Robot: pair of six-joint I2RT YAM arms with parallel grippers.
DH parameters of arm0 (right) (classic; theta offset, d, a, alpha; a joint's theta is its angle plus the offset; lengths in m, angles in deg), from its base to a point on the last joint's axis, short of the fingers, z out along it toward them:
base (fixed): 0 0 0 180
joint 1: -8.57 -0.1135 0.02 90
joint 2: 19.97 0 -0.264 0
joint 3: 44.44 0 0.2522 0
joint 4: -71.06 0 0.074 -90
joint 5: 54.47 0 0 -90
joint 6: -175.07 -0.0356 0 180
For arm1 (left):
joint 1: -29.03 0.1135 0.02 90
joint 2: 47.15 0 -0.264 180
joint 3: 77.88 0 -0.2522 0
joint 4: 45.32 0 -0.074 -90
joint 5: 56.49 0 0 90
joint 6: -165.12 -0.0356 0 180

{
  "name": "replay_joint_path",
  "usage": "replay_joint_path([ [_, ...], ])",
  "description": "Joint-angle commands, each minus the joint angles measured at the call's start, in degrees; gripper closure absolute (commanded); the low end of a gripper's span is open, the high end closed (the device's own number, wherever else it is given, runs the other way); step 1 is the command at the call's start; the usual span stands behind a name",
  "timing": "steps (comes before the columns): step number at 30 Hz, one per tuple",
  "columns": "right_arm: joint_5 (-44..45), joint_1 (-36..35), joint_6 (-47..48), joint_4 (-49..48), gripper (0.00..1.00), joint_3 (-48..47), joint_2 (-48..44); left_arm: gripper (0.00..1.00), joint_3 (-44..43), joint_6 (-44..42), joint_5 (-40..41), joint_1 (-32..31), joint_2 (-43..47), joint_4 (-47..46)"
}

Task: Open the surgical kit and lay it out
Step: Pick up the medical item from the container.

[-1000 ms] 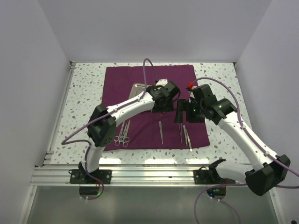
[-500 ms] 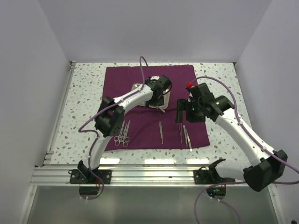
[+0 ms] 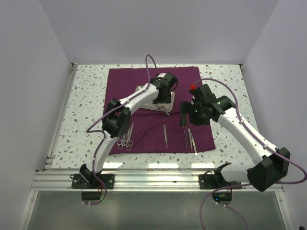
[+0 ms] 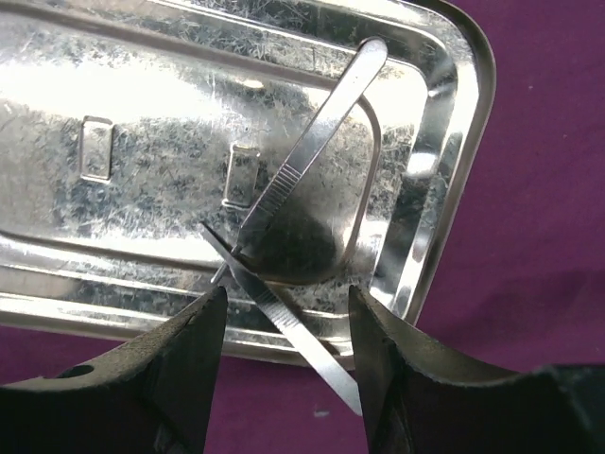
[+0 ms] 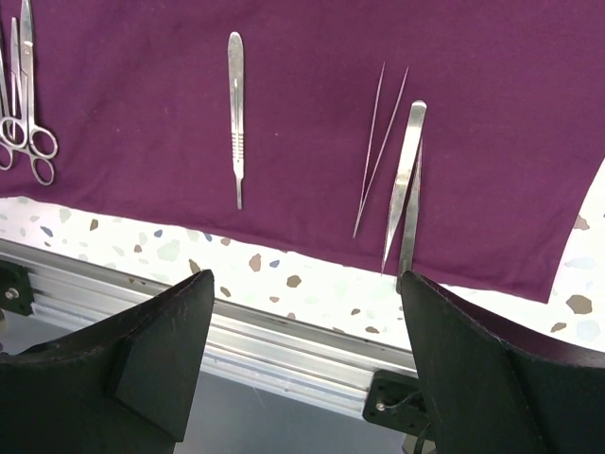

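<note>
Tray: polished metal, finely scratched. Tweezers: brushed steel, ribbed grip. Cloth: matt purple weave.

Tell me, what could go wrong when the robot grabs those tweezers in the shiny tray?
1. The tweezers are thin and slippery-looking, and only their blunt end sits between the fingers of the open left end effector. They might slip out or get pinched crookedly.
2. Their blunt end sticks out over the rim of the steel tray. A pull could perhaps nudge or drag the tray along.
</note>
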Motion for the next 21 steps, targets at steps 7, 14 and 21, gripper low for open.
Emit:
replay_joint_path([
  [7, 1.20, 0.83, 2.28, 0.29, 0.16, -3.23, 0.99, 0.45, -2.99, -1.52, -1.04, 0.70, -4.65, 1.63],
  [14, 1.12, 1.53, 2.71, 0.20, 0.16, -2.53, 0.82, 0.53, 1.93, -0.64, -1.30, 0.52, -2.98, 0.85],
  [21, 1.21, 2.06, 3.07, 0.55, 0.16, -2.44, 0.38, 0.67, 5.36, 0.06, -1.83, 0.43, -2.10, 0.06],
])
